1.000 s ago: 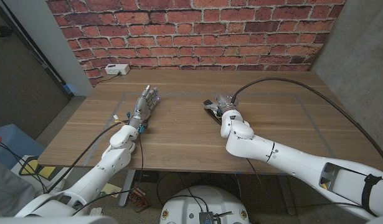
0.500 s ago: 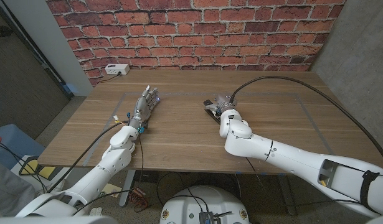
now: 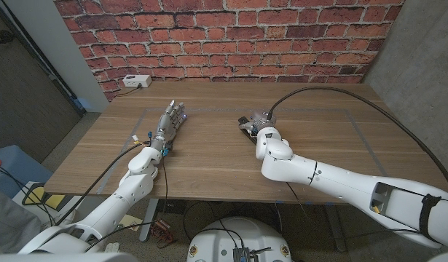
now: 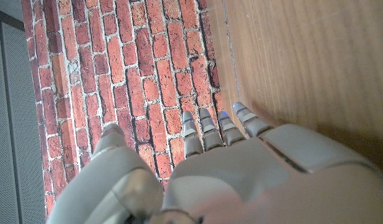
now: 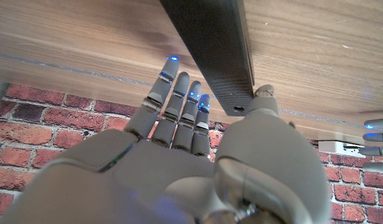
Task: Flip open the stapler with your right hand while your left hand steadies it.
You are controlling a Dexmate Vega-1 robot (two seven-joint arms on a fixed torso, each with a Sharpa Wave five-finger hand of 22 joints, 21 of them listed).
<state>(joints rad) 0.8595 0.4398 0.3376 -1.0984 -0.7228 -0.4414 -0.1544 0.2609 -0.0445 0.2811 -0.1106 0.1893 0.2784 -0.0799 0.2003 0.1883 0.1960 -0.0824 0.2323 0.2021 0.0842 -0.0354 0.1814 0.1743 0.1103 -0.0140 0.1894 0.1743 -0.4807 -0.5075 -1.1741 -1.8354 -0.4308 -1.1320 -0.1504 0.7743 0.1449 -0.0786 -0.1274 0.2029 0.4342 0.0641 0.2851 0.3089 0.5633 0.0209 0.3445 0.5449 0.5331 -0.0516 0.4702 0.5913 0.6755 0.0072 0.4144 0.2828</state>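
- The right hand [image 5: 179,155] has its fingers [image 5: 169,93] stretched out beside the dark stapler [image 5: 210,43].
- Its thumb touches the stapler's near end.
- The stapler lies on the wooden table [image 5: 316,56].
- Beyond the table stands a brick wall [image 5: 42,118].

The stapler [image 3: 247,124] is placed on the table [image 3: 325,145] near its middle. The right robot hand [image 3: 261,124] is found at the stapler, its fingers [image 5: 179,99] stretched alongside it. The left robot hand [image 3: 169,122] is set well to the left of the stapler. A small box [image 3: 137,81] is placed far left of the stapler, at the table's back edge before the brick wall [image 3: 231,36].
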